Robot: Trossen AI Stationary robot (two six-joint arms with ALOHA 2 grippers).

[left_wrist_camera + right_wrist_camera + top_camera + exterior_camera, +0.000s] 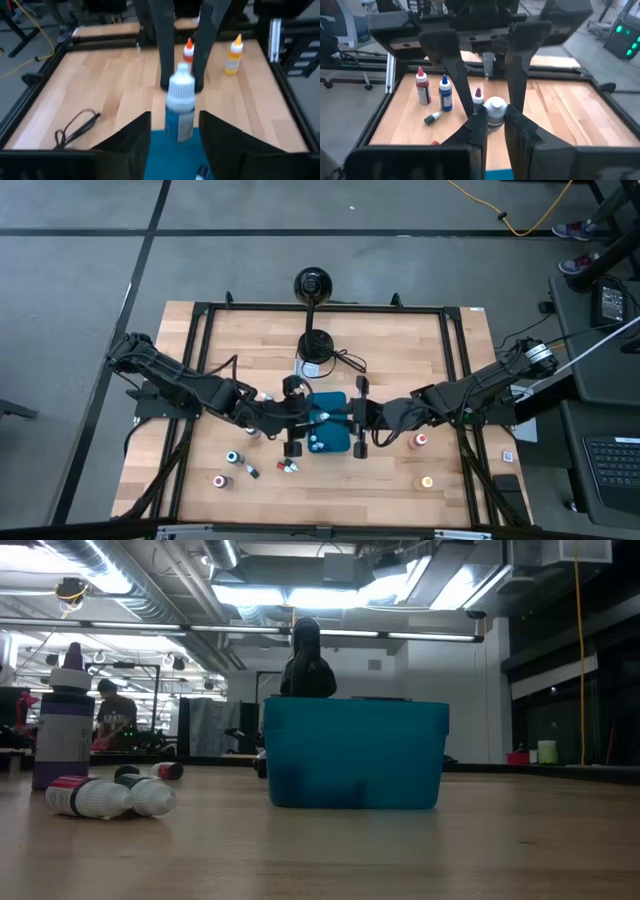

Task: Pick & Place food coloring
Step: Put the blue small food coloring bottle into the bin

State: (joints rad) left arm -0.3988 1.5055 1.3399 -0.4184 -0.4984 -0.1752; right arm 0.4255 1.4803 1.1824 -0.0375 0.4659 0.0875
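Left wrist view shows a small food coloring bottle [180, 107], white-capped with a blue body, hanging upright between two sets of dark fingers. The right pincer [181, 86] is clamped on its cap. The left pincer [175, 120] stands spread, with a clear gap between each finger and the bottle's sides, so it carries none of the weight. Directly beneath both pincers lies the teal rectangular plastic tray [160, 160], and the bottle's base hangs over its interior, not touching it as far as can be seen.

Beyond the right pincer, a red-capped bottle [420, 441] and an orange-capped one [427, 481] wait on the wooden tabletop [400, 360]; more bottles lie outward of the left pincer.

The likely trouble is the narrow hold. Gripped only by the cap, the bottle could swing or slide out if the right arm moves sharply. The left fingers sit close on either side, so a pull-back off the straight line could clip the body and twist it loose. Letting go from this height could make it bounce against the tray wall or topple out.
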